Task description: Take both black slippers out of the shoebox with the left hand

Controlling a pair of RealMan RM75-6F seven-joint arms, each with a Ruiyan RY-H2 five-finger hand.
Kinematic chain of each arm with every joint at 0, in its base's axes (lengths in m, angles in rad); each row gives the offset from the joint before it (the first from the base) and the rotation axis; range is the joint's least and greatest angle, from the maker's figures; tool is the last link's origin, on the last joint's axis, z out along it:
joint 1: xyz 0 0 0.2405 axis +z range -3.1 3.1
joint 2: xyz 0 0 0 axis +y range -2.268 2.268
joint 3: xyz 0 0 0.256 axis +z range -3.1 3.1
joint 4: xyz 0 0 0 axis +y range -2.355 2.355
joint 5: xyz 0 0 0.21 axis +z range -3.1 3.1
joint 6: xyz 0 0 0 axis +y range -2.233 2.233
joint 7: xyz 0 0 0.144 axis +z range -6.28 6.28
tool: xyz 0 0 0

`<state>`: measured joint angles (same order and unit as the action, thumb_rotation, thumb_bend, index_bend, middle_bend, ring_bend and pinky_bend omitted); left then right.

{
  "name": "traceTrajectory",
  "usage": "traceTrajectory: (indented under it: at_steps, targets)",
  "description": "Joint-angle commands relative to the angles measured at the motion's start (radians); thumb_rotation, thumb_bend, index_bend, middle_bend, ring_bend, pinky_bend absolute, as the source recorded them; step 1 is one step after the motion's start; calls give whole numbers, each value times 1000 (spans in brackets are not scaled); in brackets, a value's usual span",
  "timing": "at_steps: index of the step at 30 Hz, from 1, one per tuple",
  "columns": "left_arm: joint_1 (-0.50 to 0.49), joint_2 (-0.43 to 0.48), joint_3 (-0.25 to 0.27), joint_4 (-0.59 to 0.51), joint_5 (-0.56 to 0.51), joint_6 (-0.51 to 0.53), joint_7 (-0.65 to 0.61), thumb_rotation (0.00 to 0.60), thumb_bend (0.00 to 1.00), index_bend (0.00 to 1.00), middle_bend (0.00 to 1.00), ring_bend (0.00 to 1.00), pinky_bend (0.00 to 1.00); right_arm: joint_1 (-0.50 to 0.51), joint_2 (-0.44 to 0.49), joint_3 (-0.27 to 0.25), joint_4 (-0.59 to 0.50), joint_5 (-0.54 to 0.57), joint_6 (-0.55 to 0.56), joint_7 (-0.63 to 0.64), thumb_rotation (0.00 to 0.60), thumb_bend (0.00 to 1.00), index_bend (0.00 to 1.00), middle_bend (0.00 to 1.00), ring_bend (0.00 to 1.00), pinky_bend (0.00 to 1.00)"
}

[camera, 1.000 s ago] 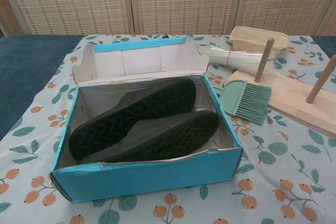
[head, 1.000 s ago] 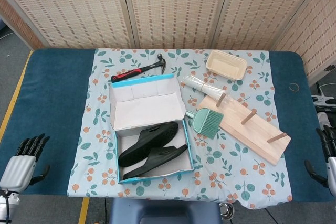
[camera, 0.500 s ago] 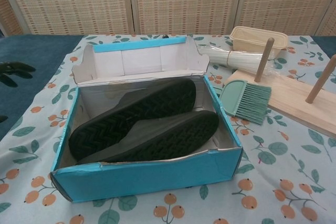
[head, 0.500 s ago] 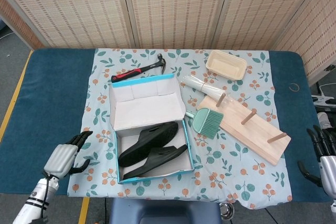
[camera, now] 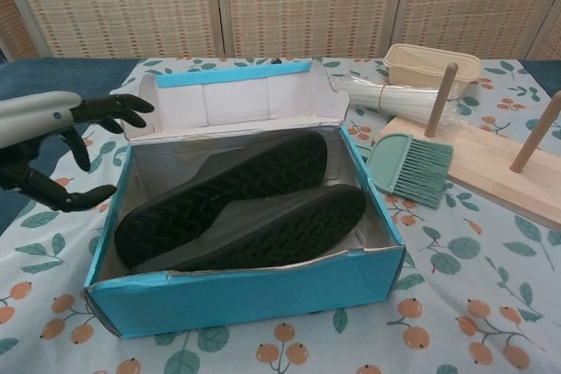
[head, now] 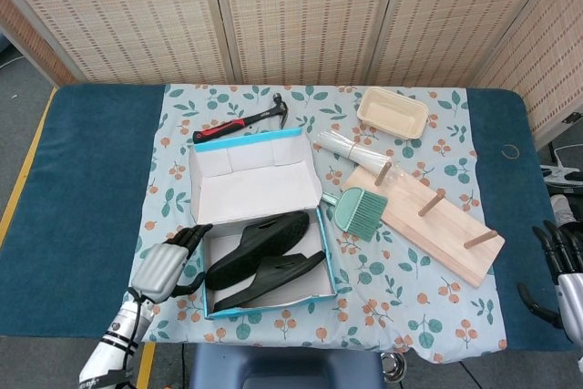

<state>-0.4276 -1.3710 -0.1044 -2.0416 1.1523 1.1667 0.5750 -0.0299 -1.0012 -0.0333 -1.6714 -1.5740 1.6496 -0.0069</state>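
At far right, head view only: right robot hand [head: 567, 266].

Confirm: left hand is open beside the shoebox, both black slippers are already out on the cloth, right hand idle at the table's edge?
Not quite. Both black slippers are inside the shoebox, not out on the cloth; the head view shows them lying side by side in it. The rest holds: the left hand is open beside the box's left wall, and the right hand sits idle at the table's edge.
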Motion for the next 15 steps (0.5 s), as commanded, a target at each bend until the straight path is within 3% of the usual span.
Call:
traceTrajectory:
  at_steps: [1,6,15]
  targets:
    - [-26,-28,-7,8,-21,-6,33,600,398,58,115,117,347,0,1,-1,-1,-5,-8,-1,550,250,0,0,0,0]
    - [-70,-85,-20,36,-50,-6,90,600,399,58,120,99,300,2,4,-2,-3,-14,-27,0,550,250,0,0,0,0]
    - [-114,-157,-12,99,-145,3,162,600,401,54,138,120,378,-12,18,8,-4,-1,-25,18,549,250,0,0,0,0]
